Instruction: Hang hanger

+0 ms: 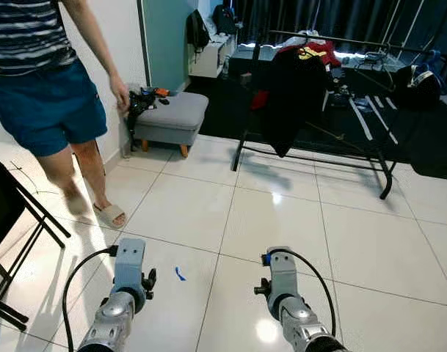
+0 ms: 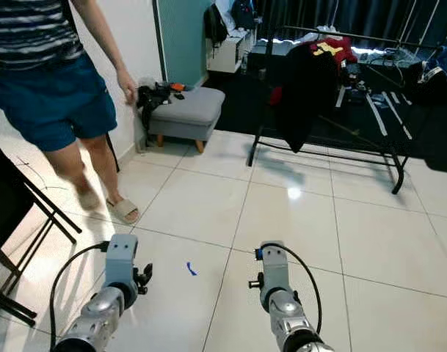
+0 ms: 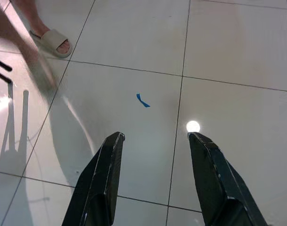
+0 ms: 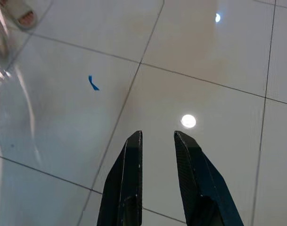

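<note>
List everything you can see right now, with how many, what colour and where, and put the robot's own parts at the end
Clothes rack: one, black, ahead to the right, on the edge of the dark floor.
Garments: a black one hanging and a red one on top, on the rack's left end.
Footstool: one, grey with wooden legs, ahead left by the wall, small dark items on it.
Tape scrap: one, blue, on the white tile floor between the arms.
Folding stand: one, black, at far left.
Shelf unit: one, white, far back, bags above it.
Person: one, striped top, blue shorts, beige slippers, standing at left.
Left pincer: black fingers, open, over tiles.
Right pincer: black fingers, slightly apart, empty.
</note>
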### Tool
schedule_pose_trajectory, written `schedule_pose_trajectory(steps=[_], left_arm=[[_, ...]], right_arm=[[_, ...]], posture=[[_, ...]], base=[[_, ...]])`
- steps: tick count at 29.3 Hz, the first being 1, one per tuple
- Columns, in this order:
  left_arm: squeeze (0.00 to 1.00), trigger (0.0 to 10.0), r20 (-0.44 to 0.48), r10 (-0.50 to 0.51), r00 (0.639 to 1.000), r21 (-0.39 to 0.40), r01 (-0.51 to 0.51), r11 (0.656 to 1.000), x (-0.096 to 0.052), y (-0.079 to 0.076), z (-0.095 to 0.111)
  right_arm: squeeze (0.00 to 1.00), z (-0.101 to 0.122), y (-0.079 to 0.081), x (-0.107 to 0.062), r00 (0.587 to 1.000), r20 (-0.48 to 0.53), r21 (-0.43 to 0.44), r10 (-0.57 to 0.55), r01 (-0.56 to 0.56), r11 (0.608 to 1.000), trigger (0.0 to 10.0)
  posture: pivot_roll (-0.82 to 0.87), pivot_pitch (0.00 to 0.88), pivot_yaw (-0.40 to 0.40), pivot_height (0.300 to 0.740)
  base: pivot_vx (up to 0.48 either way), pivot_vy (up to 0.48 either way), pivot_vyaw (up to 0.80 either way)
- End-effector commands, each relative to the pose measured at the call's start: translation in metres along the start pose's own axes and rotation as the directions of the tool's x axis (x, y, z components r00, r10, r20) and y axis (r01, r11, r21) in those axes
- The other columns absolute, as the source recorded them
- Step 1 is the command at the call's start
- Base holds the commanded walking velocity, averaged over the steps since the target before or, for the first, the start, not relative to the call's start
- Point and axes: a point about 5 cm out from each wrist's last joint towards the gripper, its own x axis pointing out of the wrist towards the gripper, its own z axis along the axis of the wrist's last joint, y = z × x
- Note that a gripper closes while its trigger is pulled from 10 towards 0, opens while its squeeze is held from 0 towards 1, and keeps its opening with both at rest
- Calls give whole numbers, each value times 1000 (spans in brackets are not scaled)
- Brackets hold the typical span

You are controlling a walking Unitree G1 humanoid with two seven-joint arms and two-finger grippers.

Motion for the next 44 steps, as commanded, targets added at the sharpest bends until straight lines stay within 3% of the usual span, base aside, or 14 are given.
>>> schedule_pose_trajectory(steps=[1,3,9,16,25,33,44], left_arm=[[0,10000,2,-10,1000,9,10,1000,-1,-3,-1],[0,10000,14,-39,999,-13,39,999,1,-9,6],[0,10000,17,-51,999,-5,51,999,4,-11,10],[0,10000,15,-17,1000,25,16,1000,7,-6,13],[0,10000,61,-30,998,-12,30,999,7,-1,23],[0,10000,96,11,995,-24,-8,1000,5,0,24],[0,10000,140,-42,989,-23,46,999,6,-6,37]], right_arm=[[0,3,-1,0,1000,26,28,-7,6,1000,10000],[0,-5,-2,-2,1000,14,-10,-4,4,1000,10000],[0,-7,-3,-3,1000,-5,17,-17,17,1000,10000],[0,-7,-2,-2,1000,-15,48,-8,9,999,10000],[0,-5,1,-2,1000,-4,39,1,-1,999,10000],[0,-9,-2,-3,1000,-10,44,-17,17,999,10000],[0,0,-1,-1,1000,21,33,-12,11,999,10000]], posture=[[63,0,1,740],[55,0,7,740],[57,0,3,740],[81,0,-10,740],[56,0,-5,740],[70,0,-3,740],[64,0,-15,740]], base=[[0,0,0],[0,0,0],[0,0,0],[0,0,-800],[0,0,-800],[0,0,0],[0,0,0]])
